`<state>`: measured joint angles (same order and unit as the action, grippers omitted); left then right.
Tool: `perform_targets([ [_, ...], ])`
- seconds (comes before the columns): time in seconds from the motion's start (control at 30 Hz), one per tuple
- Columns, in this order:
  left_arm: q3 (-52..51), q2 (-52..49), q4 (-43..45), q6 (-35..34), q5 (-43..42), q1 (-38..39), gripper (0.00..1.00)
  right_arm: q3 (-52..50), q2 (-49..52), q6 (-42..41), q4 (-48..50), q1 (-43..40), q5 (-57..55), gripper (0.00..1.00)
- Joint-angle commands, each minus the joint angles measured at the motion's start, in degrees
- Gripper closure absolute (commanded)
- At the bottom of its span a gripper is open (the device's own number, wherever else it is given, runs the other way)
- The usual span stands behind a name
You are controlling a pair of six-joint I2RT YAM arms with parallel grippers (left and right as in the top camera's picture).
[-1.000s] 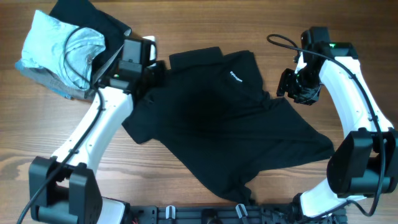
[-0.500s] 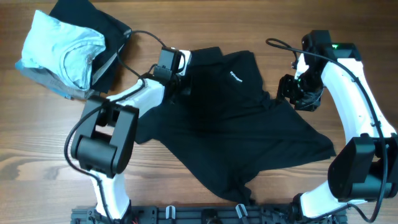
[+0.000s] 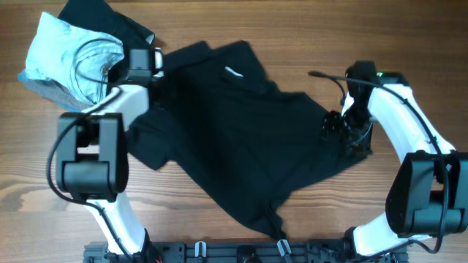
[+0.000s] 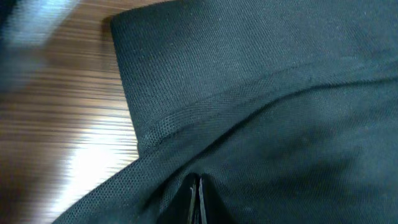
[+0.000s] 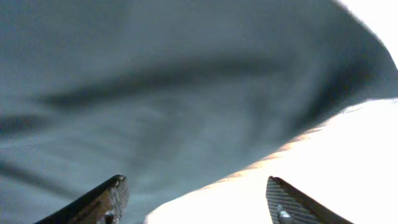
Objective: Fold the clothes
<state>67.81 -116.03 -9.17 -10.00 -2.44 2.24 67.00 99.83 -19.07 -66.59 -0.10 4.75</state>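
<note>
The black T-shirt (image 3: pixel 241 139) lies crumpled across the middle of the table, its small white label (image 3: pixel 232 71) near the far edge. My left gripper (image 3: pixel 156 76) is at the shirt's far left edge. In the left wrist view its jaws (image 4: pixel 198 200) are shut on a fold of the black cloth (image 4: pixel 273 124). My right gripper (image 3: pixel 340 128) is over the shirt's right edge. In the right wrist view its jaws (image 5: pixel 196 199) are open and empty, with the blurred cloth (image 5: pixel 155 81) just beyond them and bright table under them.
A pile of a light blue folded shirt (image 3: pixel 62 44) on a grey garment (image 3: pixel 51 91) sits at the far left corner, with another dark cloth (image 3: pixel 99 14) behind it. Bare wood table (image 3: pixel 409 44) shows right of the shirt and at the front left.
My left gripper has moved left with the cloth and the whole shirt has shifted left. My right gripper has come down and toward the front onto the shirt's right edge.
</note>
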Motion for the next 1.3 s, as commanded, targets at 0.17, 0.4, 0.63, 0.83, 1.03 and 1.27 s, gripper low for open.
perform_targets([
  [0.17,-0.72,2.21,-1.31,-1.36,-3.54,-0.61,0.91,-10.93,-0.83,-8.09,12.72,-1.42,-3.23,0.21],
  [0.4,-0.72,12.33,-3.74,-1.38,-4.63,0.00,0.68,-16.79,-0.83,-9.68,26.86,-1.55,-4.57,0.68],
  [0.63,-0.72,24.33,-9.90,-1.38,-4.63,0.02,0.57,-13.97,-0.83,-12.85,30.51,-12.26,-17.07,0.90],
  [0.83,-0.72,27.89,-12.15,-1.36,-4.63,1.38,0.44,-3.06,-0.83,-2.25,31.65,-27.02,-16.85,0.96],
  [1.03,-0.72,27.85,-16.50,-1.33,-4.61,3.30,0.34,11.21,-1.22,1.03,21.33,-32.92,-1.07,0.21],
  [1.27,-0.98,27.71,-27.85,-1.11,-4.63,5.40,0.28,15.80,-3.76,2.89,12.39,-32.00,19.74,0.20],
])
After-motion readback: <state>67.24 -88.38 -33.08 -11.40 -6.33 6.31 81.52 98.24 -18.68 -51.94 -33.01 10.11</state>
